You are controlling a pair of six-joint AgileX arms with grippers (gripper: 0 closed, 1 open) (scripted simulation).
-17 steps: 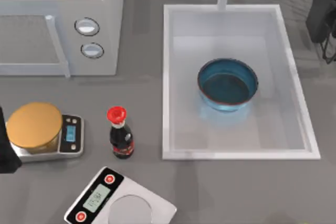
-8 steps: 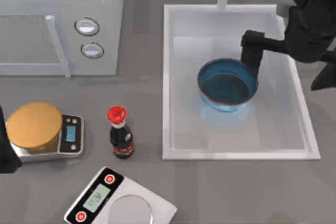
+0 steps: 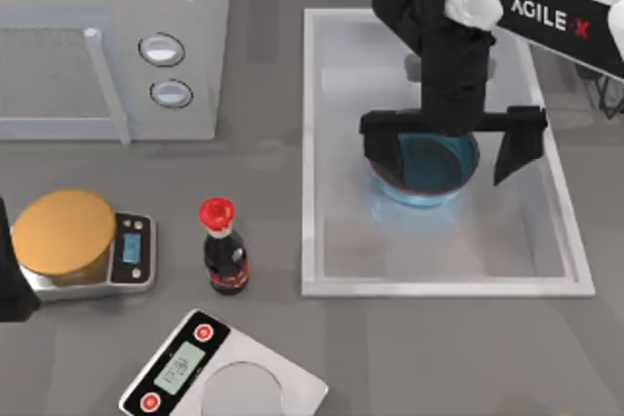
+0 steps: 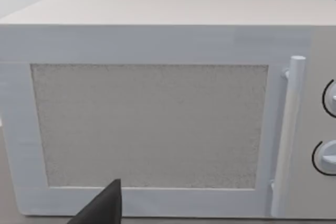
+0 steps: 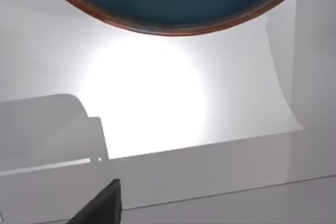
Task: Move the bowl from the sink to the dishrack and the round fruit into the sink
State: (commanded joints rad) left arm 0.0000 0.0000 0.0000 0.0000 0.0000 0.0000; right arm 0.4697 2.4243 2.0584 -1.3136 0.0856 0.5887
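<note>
Bowl-pickup step: right tool [image 3: 450, 148] spread wide over the blue bowl [image 3: 429, 170], which sits in the white sink [image 3: 310, 143]. Next: drop, clamp rim. Left tool [image 3: 12, 280] parked at left worktop edge, state unclear.

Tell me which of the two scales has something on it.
The scale at the table's left edge carries the orange-gold disc; the white scale nearer the bottom edge is bare.
</note>
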